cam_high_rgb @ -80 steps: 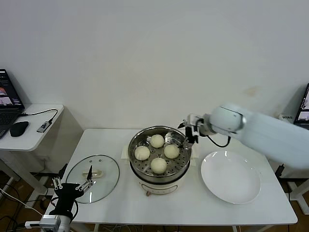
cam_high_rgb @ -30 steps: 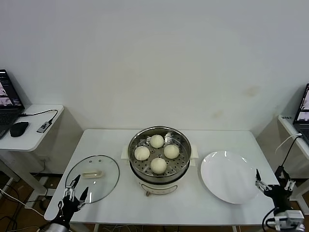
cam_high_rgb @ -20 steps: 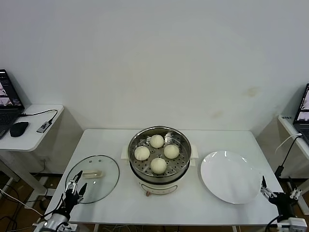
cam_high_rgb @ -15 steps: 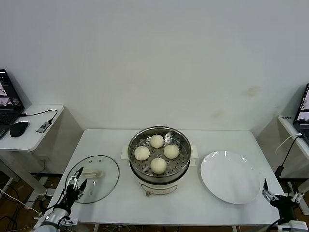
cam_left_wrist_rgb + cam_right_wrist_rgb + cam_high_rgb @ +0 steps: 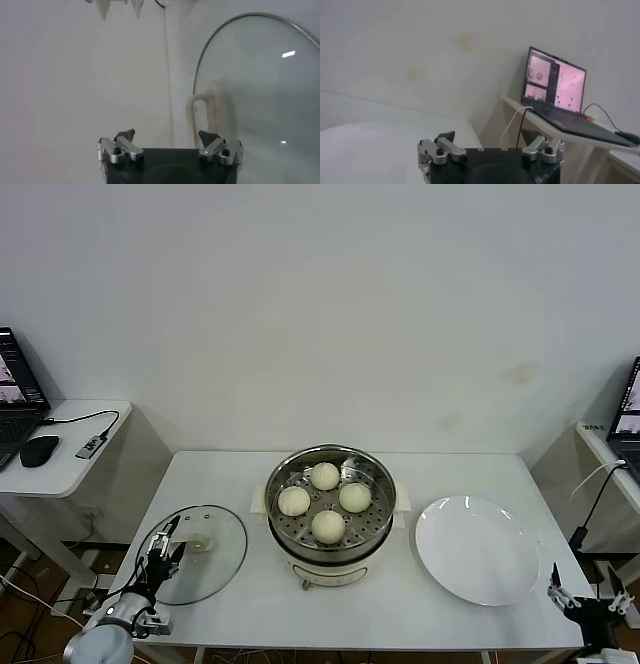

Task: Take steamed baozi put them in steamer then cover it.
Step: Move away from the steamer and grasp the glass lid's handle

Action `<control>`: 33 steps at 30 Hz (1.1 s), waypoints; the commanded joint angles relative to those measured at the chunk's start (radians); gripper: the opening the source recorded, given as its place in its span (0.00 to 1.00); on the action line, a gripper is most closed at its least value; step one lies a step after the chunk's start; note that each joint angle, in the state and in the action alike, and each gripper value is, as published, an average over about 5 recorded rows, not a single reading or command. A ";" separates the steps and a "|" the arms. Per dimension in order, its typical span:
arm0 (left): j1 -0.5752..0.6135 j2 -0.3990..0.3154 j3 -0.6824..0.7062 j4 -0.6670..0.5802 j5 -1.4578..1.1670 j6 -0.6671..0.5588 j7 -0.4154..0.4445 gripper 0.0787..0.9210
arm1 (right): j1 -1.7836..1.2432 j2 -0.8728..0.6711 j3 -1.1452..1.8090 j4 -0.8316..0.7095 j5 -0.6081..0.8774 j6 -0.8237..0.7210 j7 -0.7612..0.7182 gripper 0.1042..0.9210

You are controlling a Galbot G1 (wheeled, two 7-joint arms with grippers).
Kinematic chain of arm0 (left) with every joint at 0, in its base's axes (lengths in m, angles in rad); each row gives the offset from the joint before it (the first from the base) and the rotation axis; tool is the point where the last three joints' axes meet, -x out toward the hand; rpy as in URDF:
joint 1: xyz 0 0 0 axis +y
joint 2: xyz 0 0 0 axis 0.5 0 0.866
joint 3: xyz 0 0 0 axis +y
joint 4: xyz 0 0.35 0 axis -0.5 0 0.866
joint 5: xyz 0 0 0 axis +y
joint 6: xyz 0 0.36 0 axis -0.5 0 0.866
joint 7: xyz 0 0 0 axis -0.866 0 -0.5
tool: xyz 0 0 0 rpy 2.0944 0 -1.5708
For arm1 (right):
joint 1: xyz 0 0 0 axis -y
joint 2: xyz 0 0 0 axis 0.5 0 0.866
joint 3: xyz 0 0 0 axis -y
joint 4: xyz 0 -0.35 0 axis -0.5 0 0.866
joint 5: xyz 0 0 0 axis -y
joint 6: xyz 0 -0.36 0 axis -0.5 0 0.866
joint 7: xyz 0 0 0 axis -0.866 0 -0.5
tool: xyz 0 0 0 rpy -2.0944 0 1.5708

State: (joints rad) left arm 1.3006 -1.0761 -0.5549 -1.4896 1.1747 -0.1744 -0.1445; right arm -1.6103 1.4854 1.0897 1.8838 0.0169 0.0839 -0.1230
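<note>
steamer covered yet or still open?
Open. The cover lies flat on the table left of the steamer; four baozi show uncovered inside.

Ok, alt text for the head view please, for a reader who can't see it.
Four steamed baozi sit in the open steamer at the middle of a white table. The glass cover lies flat to its left with the open left gripper over it; an empty white plate lies to its right.
</note>
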 commanded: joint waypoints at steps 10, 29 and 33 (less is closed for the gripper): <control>-0.116 -0.019 0.037 0.123 0.002 0.003 -0.006 0.88 | 0.007 0.005 -0.003 -0.017 -0.007 0.010 0.005 0.88; -0.139 -0.033 0.037 0.202 -0.025 -0.031 -0.050 0.44 | 0.012 0.010 -0.010 -0.031 -0.022 0.025 0.001 0.88; -0.136 -0.034 0.027 0.190 -0.044 -0.052 -0.087 0.30 | 0.011 0.009 -0.021 -0.030 -0.022 0.047 -0.004 0.88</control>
State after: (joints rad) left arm 1.1684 -1.1109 -0.5203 -1.3092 1.1527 -0.1960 -0.1820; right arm -1.5989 1.4950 1.0776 1.8537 -0.0037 0.1092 -0.1229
